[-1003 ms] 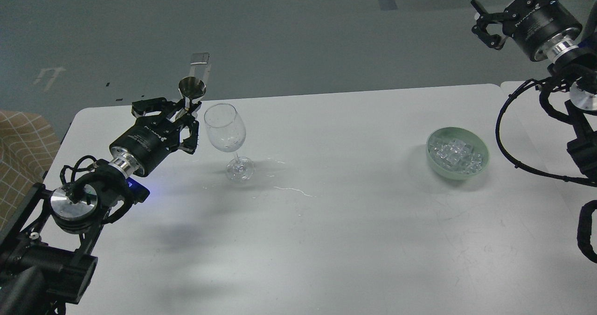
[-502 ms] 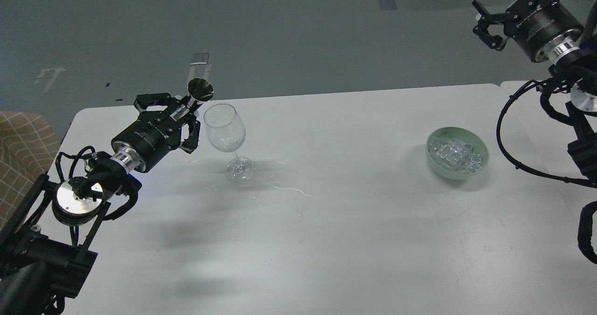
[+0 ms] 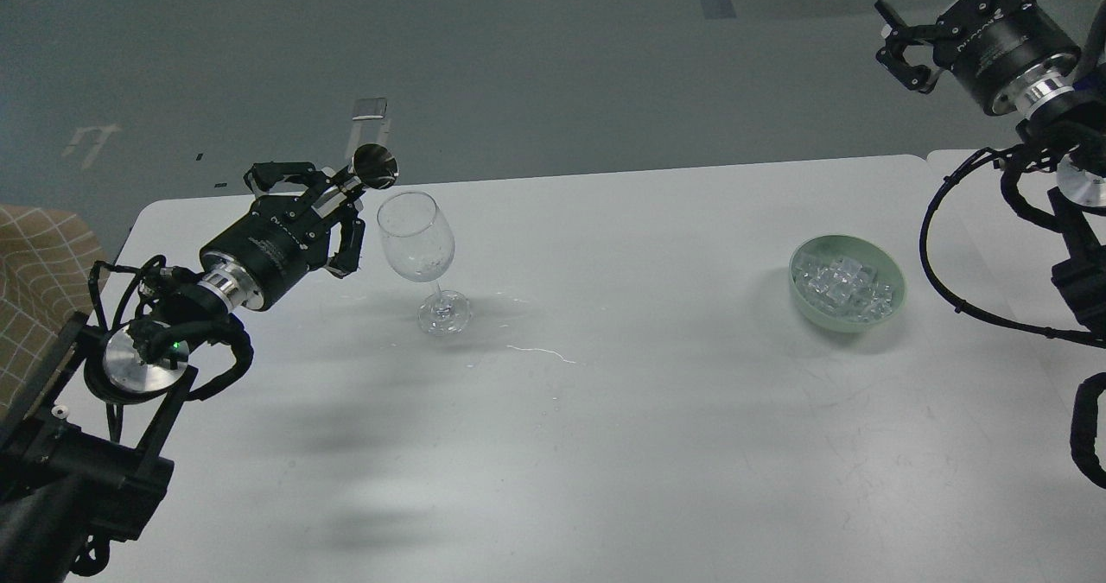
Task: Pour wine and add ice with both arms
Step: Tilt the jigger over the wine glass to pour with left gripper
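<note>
Left hand (image 3: pixel 333 207) sits at the far left of the bench (image 3: pixel 605 410), fingers pinching a small metal measuring cup (image 3: pixel 375 166) by its stem. Cup is tipped, mouth facing right, just above and left of the wine glass (image 3: pixel 416 239) rim. Looks like the pour step; I can't tell whether any liquid is running. Glass stands upright on its foot, with a little clear stuff at the bottom of the bowl; can't tell what it is.

To do it well: get the cup lip over the glass opening, not beside it, and roll the wrist slowly. The lower fingers are close to the bowl's left side, so any drift right risks knocking the glass; it's tall with a narrow foot and will probably tip easily.

Thin wet streaks (image 3: pixel 540 351) lie on the bench just right of the glass foot, so the surface there may be slick.

Middle of the bench carries nothing that blocks a path.

Ice (image 3: pixel 842 288) is piled in a pale green bowl (image 3: pixel 890 313) on the right, well apart from the glass. Cubes are small and glassy, likely slippery to pinch.

Right hand (image 3: pixel 899 43) hovers high at far right, beyond the bench's far edge, fingers spread and holding nothing. Its looped cable (image 3: pixel 929 246) hangs near the bowl's right side; watch for a snag on the way down.
</note>
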